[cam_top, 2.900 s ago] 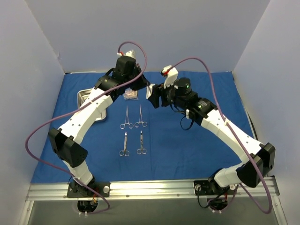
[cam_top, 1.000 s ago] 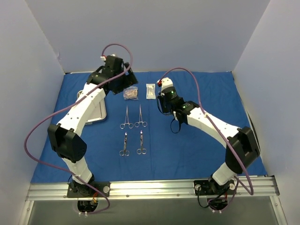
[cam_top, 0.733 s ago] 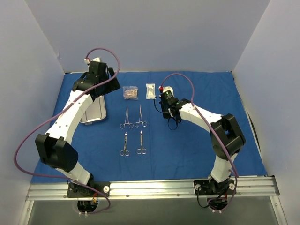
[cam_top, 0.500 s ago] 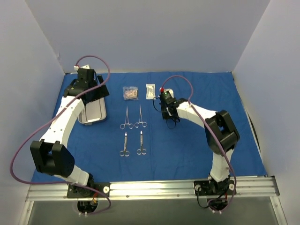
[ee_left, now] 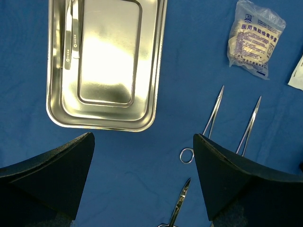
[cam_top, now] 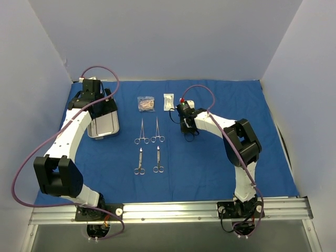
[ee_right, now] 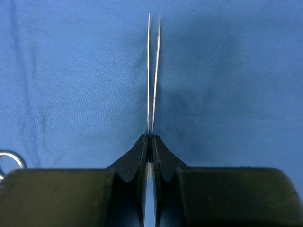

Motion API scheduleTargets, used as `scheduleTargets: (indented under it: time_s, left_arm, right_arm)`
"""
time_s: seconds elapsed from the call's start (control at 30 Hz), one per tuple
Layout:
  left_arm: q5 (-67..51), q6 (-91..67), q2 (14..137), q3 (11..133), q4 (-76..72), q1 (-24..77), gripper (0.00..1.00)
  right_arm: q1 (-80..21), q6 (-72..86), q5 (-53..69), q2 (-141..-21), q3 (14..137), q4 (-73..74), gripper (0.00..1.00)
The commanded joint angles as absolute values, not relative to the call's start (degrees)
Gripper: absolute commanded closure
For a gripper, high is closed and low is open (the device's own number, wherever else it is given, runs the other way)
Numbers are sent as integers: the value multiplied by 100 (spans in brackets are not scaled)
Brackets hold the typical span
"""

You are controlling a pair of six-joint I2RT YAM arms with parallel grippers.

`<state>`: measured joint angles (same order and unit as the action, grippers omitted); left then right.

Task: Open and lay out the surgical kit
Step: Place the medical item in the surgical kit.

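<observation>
Surgical kit: spread on the blue cloth [cam_top: 210, 168] that covers the counter.

The steel tray [cam_top: 103, 126] sits at the left of the top view, partly hidden beneath the left arm. In the left wrist view the frame cuts off the tray's upper edge. Thin tweezers [ee_left: 71, 40] lie along its left wall, apparently two, with their upper ends out of frame. Each carries a small stamped mark, too small to read.

One clear packet [ee_left: 255, 38] at the upper right of that view bears blue print in Chinese characters, not legible with certainty. The second packet [ee_left: 298, 75] shows only a corner at the right edge.

Four scissor-like instruments [cam_top: 140, 131] lie in two rows at the centre of the top view, apart from one another. The left wrist view shows only parts of three.

Left claw [ee_left: 143, 137]: jaws spread wide, holding nothing, above the cloth by the tray's lower rim.

Right claw [ee_right: 150, 142]: clamped on one pair of tweezers [ee_right: 152, 71], tips pointing to the top of the frame over bare cloth. Whether the tips touch the cloth cannot be told. A ring handle [ee_right: 13, 154] is cut off at the lower left.
</observation>
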<state>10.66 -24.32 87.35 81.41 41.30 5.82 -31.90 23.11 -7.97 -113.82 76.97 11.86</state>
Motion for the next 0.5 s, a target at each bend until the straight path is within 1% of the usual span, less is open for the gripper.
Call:
scheduleTargets:
  time_s: [0.0,0.2,0.23,0.27,0.3,0.47]
  left_arm:
    - [1037,-2312,8806,8200,3876,510,6]
    - [1037,-2329,8895,8209,3885,466,6]
    - [1037,-2338,8912,8209,3893,466,6]
    - [1046,-2329,8921,8218,3894,448,6]
    - [1055,-2329,8921,8226,3902,448,6]
    - [1081,-2303,8991,8297,3929,387,6]
  right_arm:
    - [-3164,2461,-1002,-11426,7822,1371,97]
    - [-3164,2487,-993,-11426,7796,1406,90]
    - [-3164,2487,-958,-11408,7805,1415,88]
    - [-3164,2505,-949,-11382,7813,1424,82]
    - [-3164,2505,-923,-11330,7831,1450,80]
    - [-3164,2505,-940,-11136,8112,1784,71]
